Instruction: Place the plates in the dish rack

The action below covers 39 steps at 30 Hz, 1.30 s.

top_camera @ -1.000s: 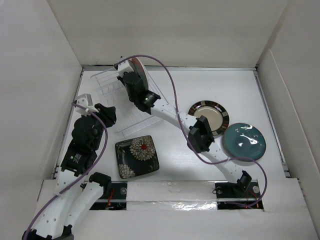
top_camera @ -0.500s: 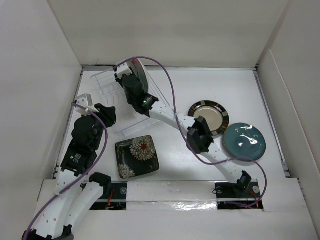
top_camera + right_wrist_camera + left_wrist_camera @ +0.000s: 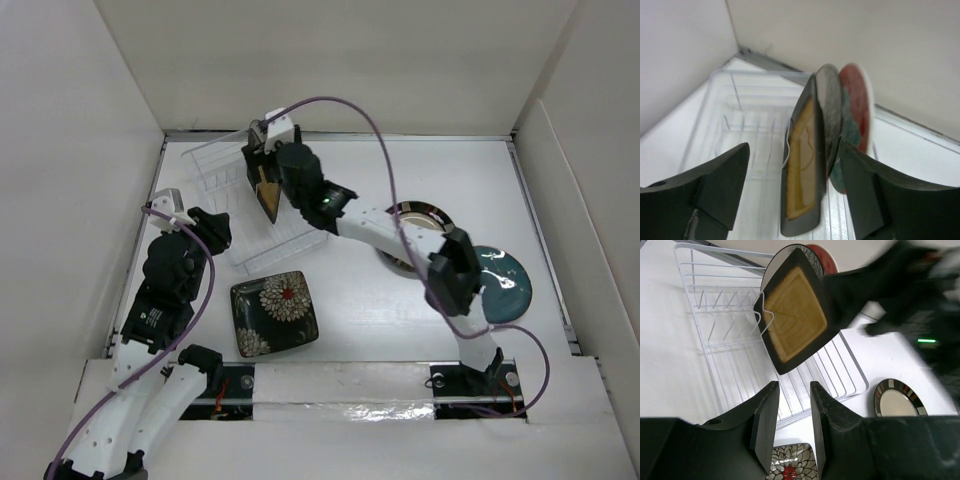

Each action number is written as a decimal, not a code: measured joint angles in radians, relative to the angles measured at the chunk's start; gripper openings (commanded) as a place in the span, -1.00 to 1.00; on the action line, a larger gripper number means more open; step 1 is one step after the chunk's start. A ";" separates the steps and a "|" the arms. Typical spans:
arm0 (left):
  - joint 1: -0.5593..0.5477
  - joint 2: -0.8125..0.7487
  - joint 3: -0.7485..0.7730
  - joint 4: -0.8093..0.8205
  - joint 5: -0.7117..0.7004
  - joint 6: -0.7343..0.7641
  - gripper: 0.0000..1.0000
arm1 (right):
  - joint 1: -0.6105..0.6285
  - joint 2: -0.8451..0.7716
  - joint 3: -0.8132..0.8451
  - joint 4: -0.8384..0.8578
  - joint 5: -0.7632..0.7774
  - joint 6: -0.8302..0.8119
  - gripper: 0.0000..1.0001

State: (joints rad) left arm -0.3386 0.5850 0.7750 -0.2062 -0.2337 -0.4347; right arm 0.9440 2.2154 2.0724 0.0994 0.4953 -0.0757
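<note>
Your right gripper (image 3: 792, 147) is spread wide over the dish rack (image 3: 735, 95). It straddles the upright amber-centred square plate (image 3: 801, 175) without clamping it. Bare slots lie on one side, and two round plates (image 3: 857, 115) crowd the other. Your left gripper (image 3: 792, 400), slightly parted and empty, hovers beside the rack's rim. The dark floral plate (image 3: 274, 313) lies flat outside.

The clear dish rack (image 3: 205, 165) holds a dark square plate with amber centre (image 3: 796, 310) and a red-and-teal patterned plate (image 3: 856, 115). Outside the rack are a black white-and-red floral plate (image 3: 273, 312), a dark stripe-rimmed plate (image 3: 899, 399) and a plain teal plate (image 3: 510, 285).
</note>
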 measured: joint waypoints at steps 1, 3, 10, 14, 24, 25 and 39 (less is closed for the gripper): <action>0.000 -0.001 0.000 0.000 -0.003 0.000 -0.43 | -0.003 -0.073 -0.066 0.020 -0.018 0.021 0.67; 0.000 -0.001 0.000 0.000 -0.002 0.000 -0.43 | -0.013 -0.218 -0.180 0.046 -0.039 0.055 0.69; 0.000 0.001 0.000 0.000 0.002 0.000 -0.43 | -0.066 -0.452 -0.301 0.116 -0.093 0.172 0.61; 0.000 0.002 0.000 0.000 0.002 0.000 -0.43 | -0.082 -0.367 -0.278 0.053 -0.117 0.207 0.64; 0.000 0.002 0.000 0.000 0.006 0.000 -0.43 | -0.079 -0.026 -0.079 -0.219 -0.174 0.211 0.32; 0.000 0.002 0.000 0.000 0.006 0.000 -0.43 | -0.079 -0.008 -0.060 -0.230 -0.173 0.208 0.28; 0.000 0.009 0.000 0.000 0.024 0.000 -0.43 | -0.071 0.044 0.013 -0.222 -0.040 0.132 -1.00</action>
State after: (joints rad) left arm -0.3386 0.5941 0.7750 -0.2062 -0.2092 -0.4347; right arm 0.8726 2.2597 2.0857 -0.1226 0.4549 0.0559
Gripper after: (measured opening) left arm 0.283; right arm 0.118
